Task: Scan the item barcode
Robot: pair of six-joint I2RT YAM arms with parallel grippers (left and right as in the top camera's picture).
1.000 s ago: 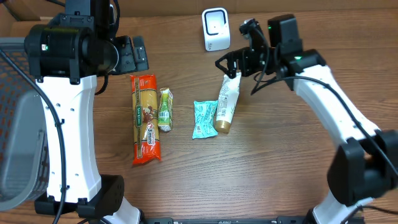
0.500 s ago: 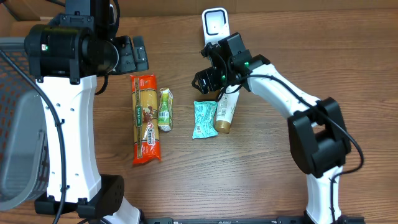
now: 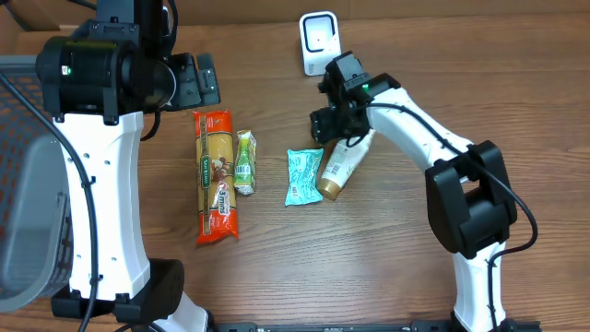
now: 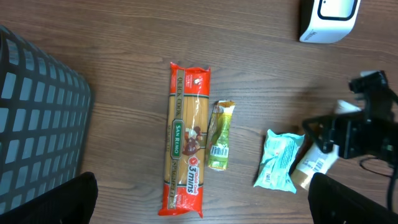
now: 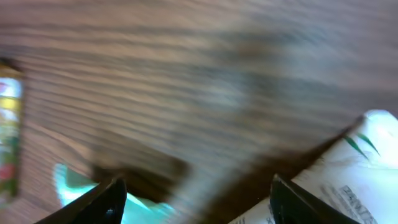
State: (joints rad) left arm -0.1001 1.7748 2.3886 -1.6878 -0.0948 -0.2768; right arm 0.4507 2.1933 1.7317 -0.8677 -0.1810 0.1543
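Lowered towards the worktop [image 3: 369, 267] since a second ago, the right arm now hangs over the upper end of the cream bottle [image 3: 337, 168]; the bottle's upper end has been nudged to the right, so it lies more slanted than before, and everything else has stayed put.

At the far left stands the grey mesh basket [image 3: 18, 101], probably there to take scanned goods; the left claw [image 4: 202, 202] hovers high beside it, spread wide and empty, apparently parked clear of the work; below it lies the long orange pasta packet [image 3: 217, 175], with a small green sachet [image 3: 244, 162] just beside its right edge; a teal packet [image 3: 301, 175] comes next, touching or nearly touching the brown cap end of the bottle; the goods lie flat in a loose row, presumably laid out so each can be picked singly.

The bottle, the item I judge to be next for scanning, lies flat on the wood with its cap towards the robot's base and its white end under the right claw [image 5: 196, 199]; in the wrist view the claw's two fingers stand apart with bare wood between them; the bottle shows only at the lower right, near the right finger and not yet centred in the gap; nothing is gripped.

Beyond the claw stands the white scanner [image 3: 320, 41], upright, near but apart.
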